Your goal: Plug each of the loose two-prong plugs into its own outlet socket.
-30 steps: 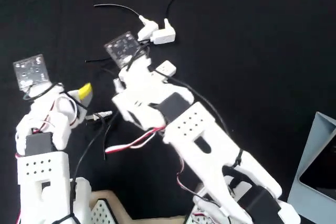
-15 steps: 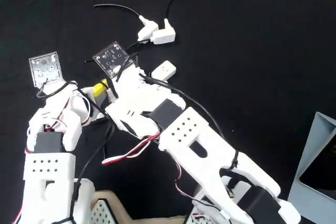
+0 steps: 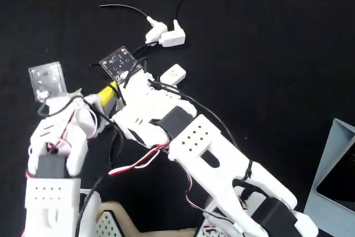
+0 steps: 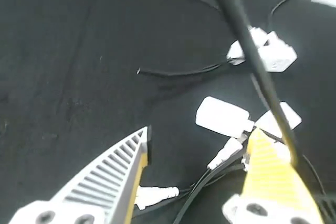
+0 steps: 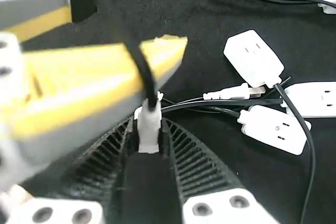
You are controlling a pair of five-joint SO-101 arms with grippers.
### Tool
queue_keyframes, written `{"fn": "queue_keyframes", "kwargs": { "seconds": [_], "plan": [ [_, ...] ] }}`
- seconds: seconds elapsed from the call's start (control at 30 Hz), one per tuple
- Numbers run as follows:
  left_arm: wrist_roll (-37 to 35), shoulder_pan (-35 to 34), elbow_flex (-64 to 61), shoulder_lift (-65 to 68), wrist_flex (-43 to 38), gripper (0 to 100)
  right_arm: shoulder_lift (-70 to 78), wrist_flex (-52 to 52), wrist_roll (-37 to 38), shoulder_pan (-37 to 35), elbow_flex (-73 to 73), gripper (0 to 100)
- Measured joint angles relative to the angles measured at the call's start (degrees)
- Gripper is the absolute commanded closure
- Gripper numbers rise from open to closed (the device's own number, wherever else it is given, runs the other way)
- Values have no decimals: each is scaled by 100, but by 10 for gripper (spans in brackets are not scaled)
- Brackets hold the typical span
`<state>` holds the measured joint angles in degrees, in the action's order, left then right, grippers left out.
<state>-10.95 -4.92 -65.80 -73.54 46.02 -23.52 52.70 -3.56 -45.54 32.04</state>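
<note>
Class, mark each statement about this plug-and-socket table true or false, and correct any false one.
1. The right gripper is shut on a white plug. True.
2. The left gripper is clamped on a socket. False: it is open.
3. The table cloth is black. True.
4. Every plug sits in a socket. False: a loose plug lies on the table cloth beside the sockets.
</note>
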Motion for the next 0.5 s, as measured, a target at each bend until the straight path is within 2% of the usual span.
{"fn": "queue_keyframes", "kwargs": {
  "seconds": [0.23,0.4,0.5],
  "plan": [
    [475,299,-835,-1521,0,703,9,0,18,-18,88,987],
    [484,264,-932,-1767,-9,704,9,0,18,26,88,987],
    [519,53,-941,-1793,-9,704,9,0,18,457,88,987]
  ]
}}
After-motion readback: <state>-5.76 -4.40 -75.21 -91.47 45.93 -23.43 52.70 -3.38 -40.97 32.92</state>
